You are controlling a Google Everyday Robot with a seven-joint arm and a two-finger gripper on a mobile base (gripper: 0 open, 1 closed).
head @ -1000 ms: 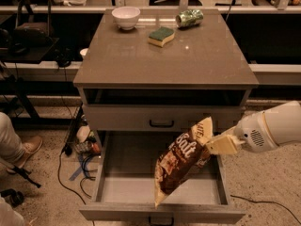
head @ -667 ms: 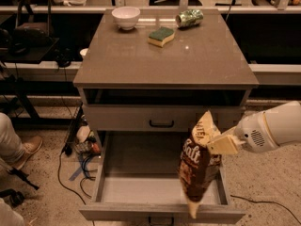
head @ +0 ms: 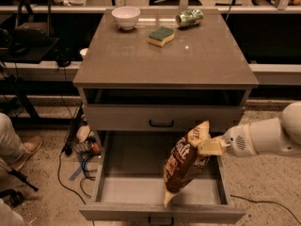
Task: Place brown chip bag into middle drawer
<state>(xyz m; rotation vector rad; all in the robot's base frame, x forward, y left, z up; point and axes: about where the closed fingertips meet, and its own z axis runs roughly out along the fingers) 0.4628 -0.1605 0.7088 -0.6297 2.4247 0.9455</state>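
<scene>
The brown chip bag point(head: 184, 164) hangs upright over the right half of the open middle drawer point(head: 127, 182), its lower tip near the drawer's front edge. My gripper point(head: 207, 147) comes in from the right on a white arm and is shut on the bag's upper right corner. The drawer is pulled out, its grey floor bare, with its small black handle at the bottom edge of the view. The bag covers part of the drawer's right side.
The upper drawer front point(head: 162, 117) with a black handle is closed. On the cabinet top stand a white bowl point(head: 125, 17), a green-topped yellow sponge point(head: 161, 36) and a green can point(head: 189, 18). Cables point(head: 77, 166) and a person's shoe point(head: 24, 149) lie on the floor at left.
The bag has swung on the gripper: first tilted to the left, then hanging straight down at the right, now slanting slightly left again. The arm has moved down a little.
</scene>
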